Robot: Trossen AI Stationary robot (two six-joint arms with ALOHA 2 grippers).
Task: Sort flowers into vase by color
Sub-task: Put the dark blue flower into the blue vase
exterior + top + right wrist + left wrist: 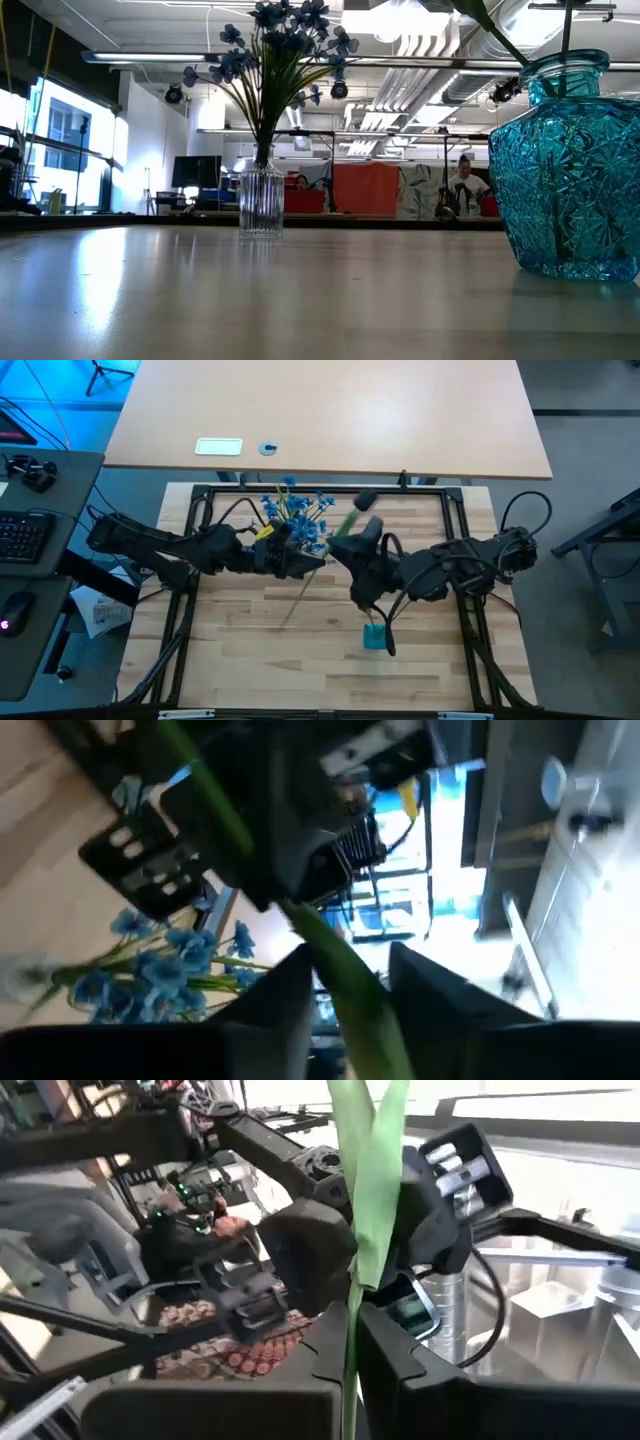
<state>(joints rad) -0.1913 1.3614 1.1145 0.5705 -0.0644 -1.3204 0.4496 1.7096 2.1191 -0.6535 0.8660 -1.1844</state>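
Two grippers met above the middle of the bench (240,660), nearer its back edge, the left clenched on a dark-budded flower (352,512) and the right letting go of it. The left gripper (305,560) reached in from the left side and, in its wrist view, its fingers (395,1350) pinched the thin green stalk (350,1370) just below the broad leaves. The right gripper (345,545) came from the right side, and its own fingers (290,990) were opening around the same green stem (350,1000) in the right wrist view. The bud pointed toward the back edge, while the stalk slanted down toward the front left. Several blue flowers (295,515) stood gathered in a clear ribbed vase (261,203) near the back edge, just beside the left gripper. A turquoise glass vase (375,636) stood nearer the front edge, right of centre, with green stems (565,30) rising from its mouth in the low view.
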